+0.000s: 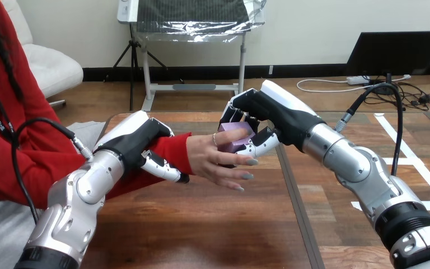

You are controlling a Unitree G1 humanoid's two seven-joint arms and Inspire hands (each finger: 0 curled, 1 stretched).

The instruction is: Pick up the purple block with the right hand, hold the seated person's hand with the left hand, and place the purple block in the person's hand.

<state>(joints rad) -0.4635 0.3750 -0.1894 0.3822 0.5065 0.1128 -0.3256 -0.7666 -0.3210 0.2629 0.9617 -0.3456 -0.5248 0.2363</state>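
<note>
Plainly, the right hand (269, 115) is closed round the purple block (235, 134), which sits in its fingertips, just behind the person's index finger. If it lets go here, the block may slide off onto the table (201, 224), since that hand looks tilted rather than cupped. The left hand (137, 137) lies over the red-sleeved wrist behind the person's hand. Whether it grips I cannot tell, and a loose hold would let the person's hand drift. Whether block and palm touch is hidden too.

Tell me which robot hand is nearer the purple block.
Right. The right robot hand is curled round the block; the left robot hand is apart, at the person's wrist.
</note>
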